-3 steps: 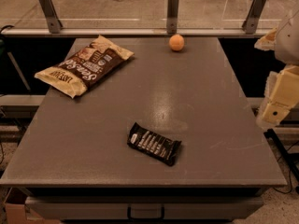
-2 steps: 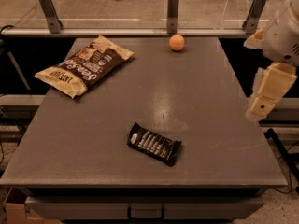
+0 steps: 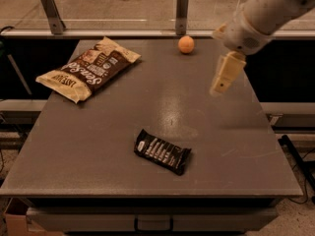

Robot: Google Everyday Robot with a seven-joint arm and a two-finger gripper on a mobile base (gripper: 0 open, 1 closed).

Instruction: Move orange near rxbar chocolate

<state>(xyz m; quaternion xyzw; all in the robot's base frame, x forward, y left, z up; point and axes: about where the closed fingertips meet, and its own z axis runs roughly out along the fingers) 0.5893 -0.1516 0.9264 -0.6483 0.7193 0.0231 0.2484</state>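
1. a second ago the pincer point(image 3: 222, 77) hung off the 3 o'clock edge of the tabletop point(image 3: 98, 146). it has now swung inward and sits above the surface at about 2 o'clock, with the pale arm point(image 3: 266, 14) reaching in from the upper right corner.
2. the pincer points downward and is not in contact with anything. from this angle it reads as one pale slab, so i cannot tell whether it is apart or together. it appears to be carrying nothing.
3. the orange point(image 3: 186, 44) rests at the far 12 o'clock edge of the tabletop, where it was before. the pincer is now near it, off toward its 4 o'clock, but clearly apart from it.
4. the rxbar chocolate point(image 3: 162, 151) lies flat toward 6 o'clock, angled across the tabletop and unmoved. it is well apart from the orange, with bare surface between them.
5. the chip bag point(image 3: 88, 69) lies at 10 o'clock, unchanged and out of the likely path.
6. meaning for the task: only the approach has begun and the fruit is not yet grasped. the next move probably calls for shifting toward 11 o'clock to get over the orange, then descending. the fruit is round and sits close to the far edge, so a nudge could roll it off.
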